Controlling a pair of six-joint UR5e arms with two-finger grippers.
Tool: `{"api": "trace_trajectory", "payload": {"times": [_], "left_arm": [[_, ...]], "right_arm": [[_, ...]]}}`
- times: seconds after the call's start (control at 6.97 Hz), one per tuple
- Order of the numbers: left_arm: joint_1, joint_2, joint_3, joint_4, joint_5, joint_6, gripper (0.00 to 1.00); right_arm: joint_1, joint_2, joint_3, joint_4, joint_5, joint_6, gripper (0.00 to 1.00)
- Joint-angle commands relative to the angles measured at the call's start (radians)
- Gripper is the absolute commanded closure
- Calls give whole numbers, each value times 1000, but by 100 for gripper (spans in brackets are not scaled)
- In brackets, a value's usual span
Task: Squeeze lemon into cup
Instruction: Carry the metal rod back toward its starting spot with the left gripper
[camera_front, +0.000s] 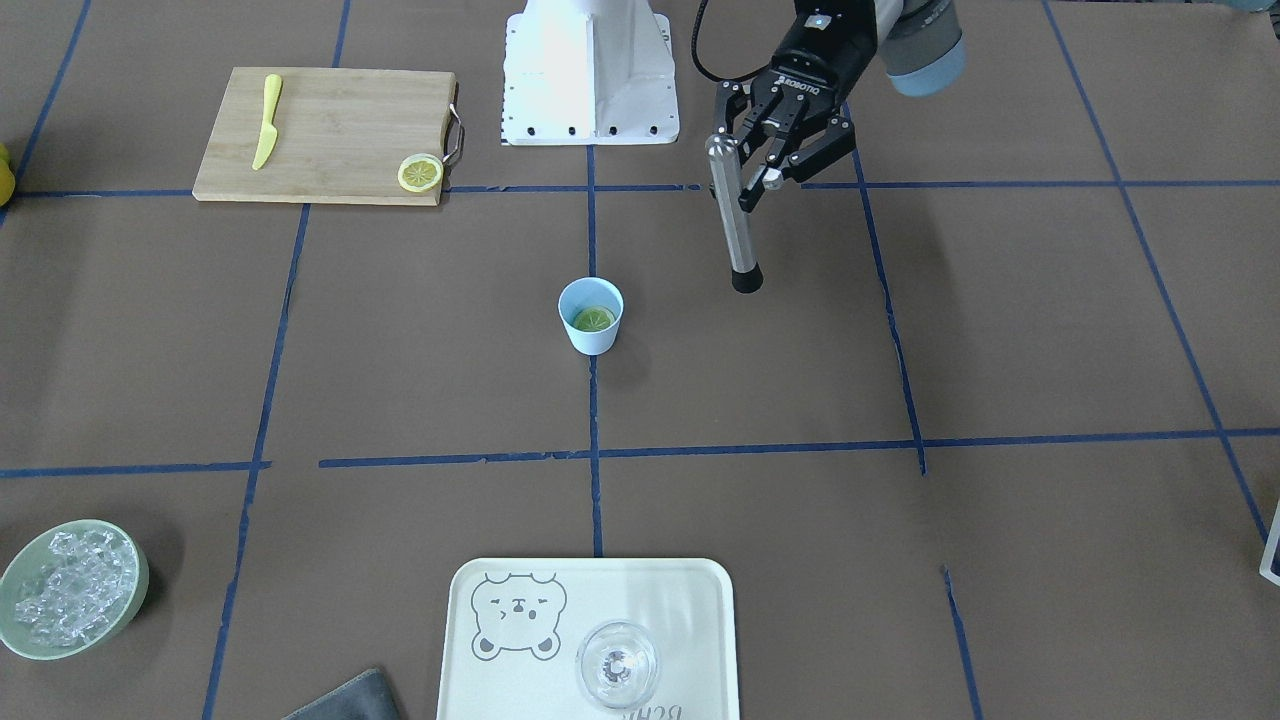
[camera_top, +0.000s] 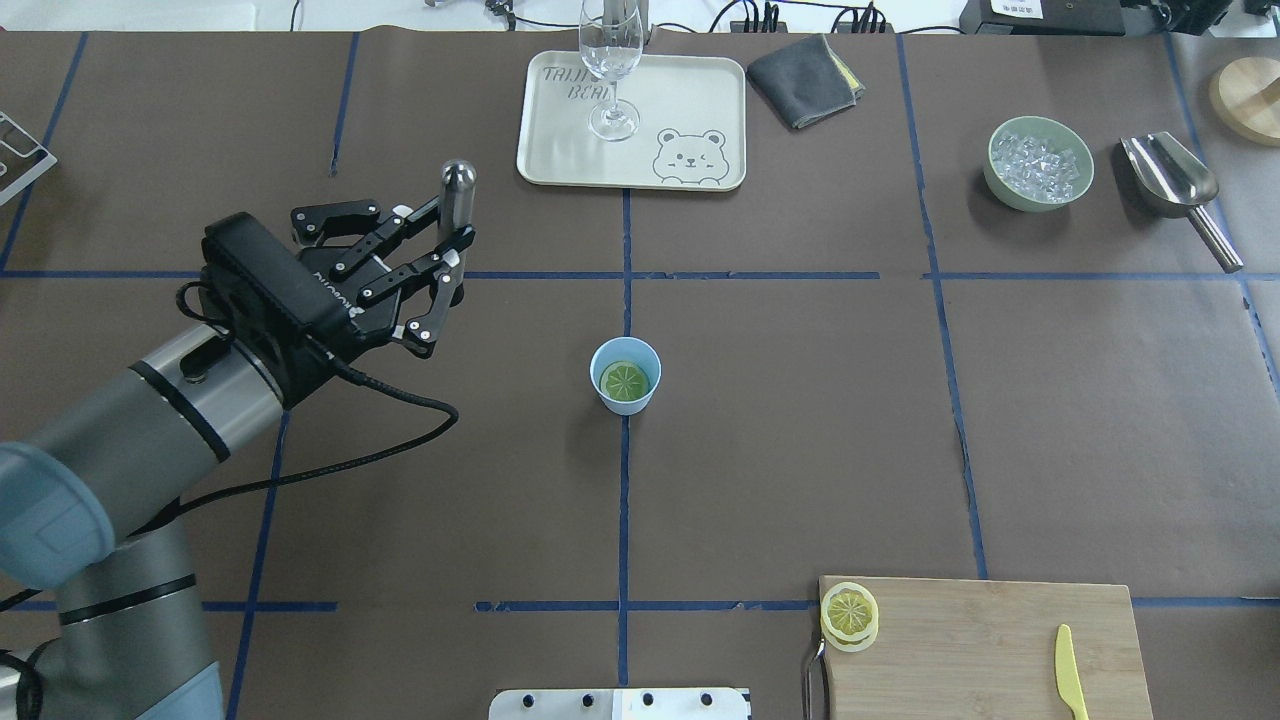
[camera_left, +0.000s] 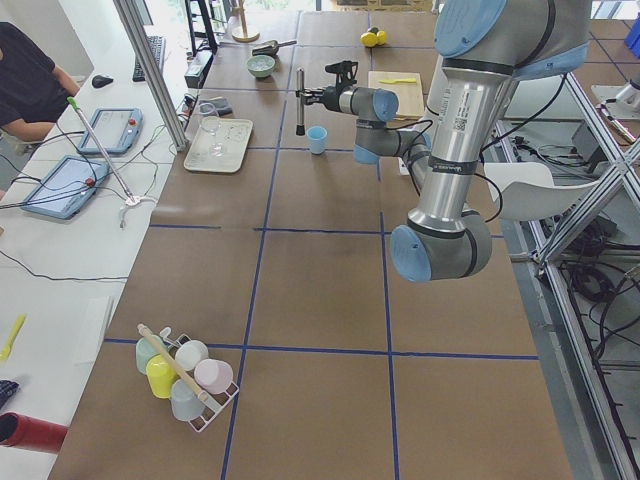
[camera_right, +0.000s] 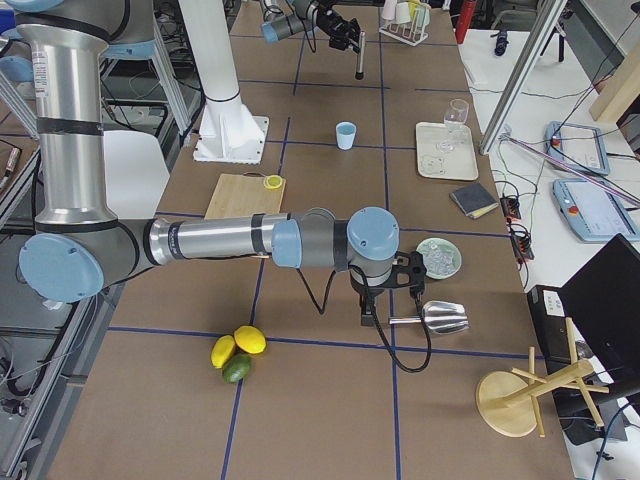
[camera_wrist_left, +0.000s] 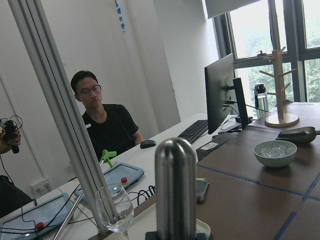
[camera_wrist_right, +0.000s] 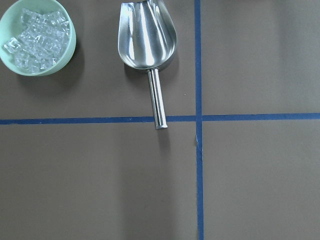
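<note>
The pale blue cup stands at the table's middle, also in the overhead view. A lemon slice lies flat inside it, cut face up. A second lemon slice lies on the corner of the cutting board. My left gripper is shut on an upright steel muddler with a black tip, held above the table and to the cup's side. My right gripper hangs over the steel scoop; it is open.
A bamboo cutting board with a yellow knife is near the robot's base. A cream tray holds a clear glass. A green ice bowl, a steel scoop and a grey cloth lie at the far side.
</note>
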Motion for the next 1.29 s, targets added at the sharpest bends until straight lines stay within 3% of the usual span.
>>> {"api": "trace_trajectory", "payload": {"times": [0.0,0.29,0.57,0.72,1.0,1.15], "left_arm": [[-49,169,-92,4,-124,-58,100],[-251,313,-149,32,-419,-71,100],[-638,320,-140,191,-871,-74,100],[-708,323,-112,199,-1001,-74,100],[-714,367,-86,318,-1013,-73,100],[-711,369,-77,440,-1012,-73,100]], "right_arm": [[0,-9,-3,0,-64,-4,0],[-2,-12,-7,-5,-76,1,0],[-13,-29,-7,-2,-79,-7,0],[-13,-28,-4,-2,-77,-7,0],[-13,-28,0,2,-73,-8,0],[-13,-26,0,2,-73,-8,0]]}}
